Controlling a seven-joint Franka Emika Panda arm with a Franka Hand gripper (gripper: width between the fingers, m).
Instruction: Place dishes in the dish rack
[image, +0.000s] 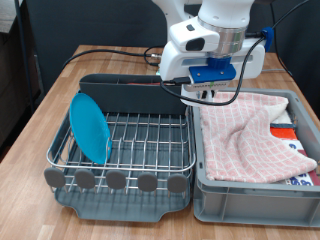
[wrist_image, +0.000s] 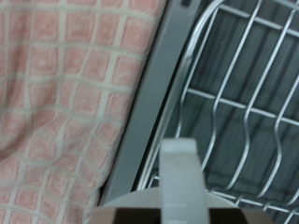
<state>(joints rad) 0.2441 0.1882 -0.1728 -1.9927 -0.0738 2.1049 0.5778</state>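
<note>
The light-blue plate (image: 90, 128) stands upright in the dish rack (image: 150, 150) on the exterior view's left side of its wire grid. My gripper (image: 205, 96) hangs over the edge between the rack and the grey bin (image: 250, 195). In the wrist view the rack's wires (wrist_image: 243, 103) show beside the checked cloth (wrist_image: 65, 103). The pale blurred mug (wrist_image: 179, 173) and a brown strip (wrist_image: 131, 211) fill the bottom edge there; I cannot tell what the strip is. The mug is in my gripper, and no spoon shows clearly.
The pink-and-white checked cloth (image: 250, 135) covers most of the bin, with printed items (image: 300, 150) showing at the exterior view's right. Round grey knobs (image: 118, 180) line the rack's near edge. A tall dark compartment (image: 130, 92) stands along its far side. Black cables (image: 110, 55) lie on the wooden table.
</note>
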